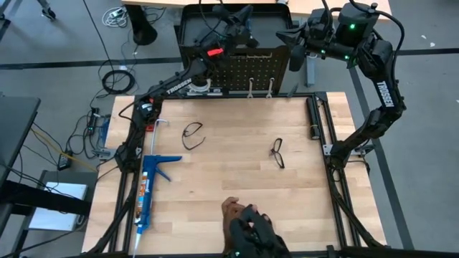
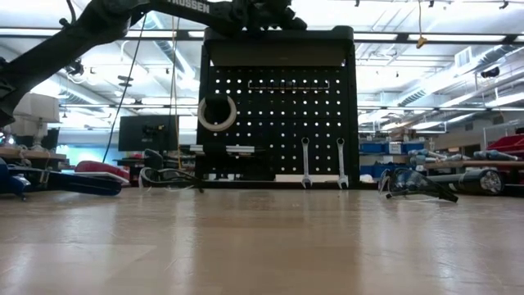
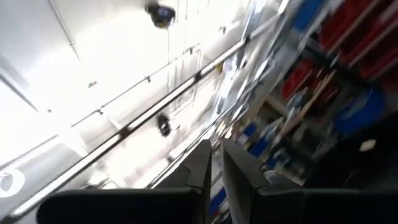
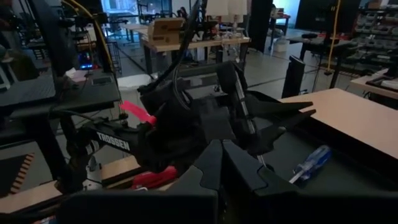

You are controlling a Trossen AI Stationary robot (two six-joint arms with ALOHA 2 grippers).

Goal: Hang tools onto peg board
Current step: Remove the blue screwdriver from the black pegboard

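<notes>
Gloved, a person's hand (image 1: 247,223) edges the pale wooden table (image 1: 237,179) as I watch. Behind it, the black perforated peg board (image 2: 278,115) carries two silver wrenches (image 2: 305,162) and a white tape roll (image 2: 217,114). Black-framed safety glasses (image 1: 192,134) lie lengthwise toward the nearer left gripper (image 1: 240,32), nearly closed, empty; right gripper (image 1: 295,44) shut.

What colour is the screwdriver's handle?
Blue, translucent; the screwdriver shows best in the right wrist view.
</notes>
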